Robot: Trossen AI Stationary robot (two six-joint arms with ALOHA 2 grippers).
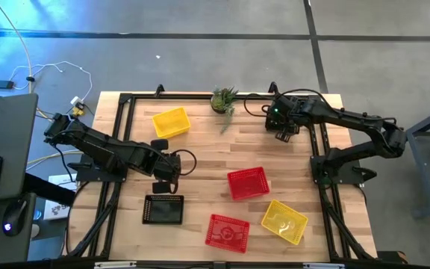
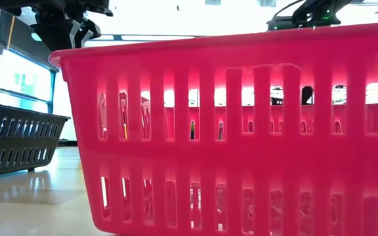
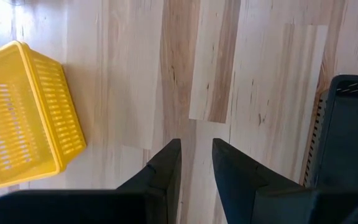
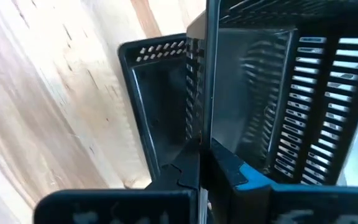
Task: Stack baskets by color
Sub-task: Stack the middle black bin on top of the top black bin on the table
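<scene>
My right gripper [image 1: 283, 127] is at the table's far right, shut on a black basket [image 4: 303, 106]. Just beside that basket a further black rim [image 4: 160, 51] shows; I cannot tell whether it belongs to a second basket. My left gripper [image 3: 196, 144] hovers open over bare wood at centre left, holding nothing, between a yellow basket [image 1: 171, 122] and another black basket [image 1: 163, 211]. Both of those rest on their bottoms. Two red baskets [image 1: 248, 183] [image 1: 226, 232] and a second yellow basket [image 1: 284, 221] sit on the near right part of the table. My right gripper pinches one upright wall [image 4: 207, 93] of the black basket between its two fingers [image 4: 229, 168], one finger on each face of the wall. The fingers slant down onto the wall's edge from above. Whether the basket is clear of the table does not show.
A small potted plant [image 1: 224, 99] stands at the far edge, just left of my right gripper. In the low view the near red basket [image 2: 241, 131] fills most of the picture. Bare wood lies in the table's middle and along its left side.
</scene>
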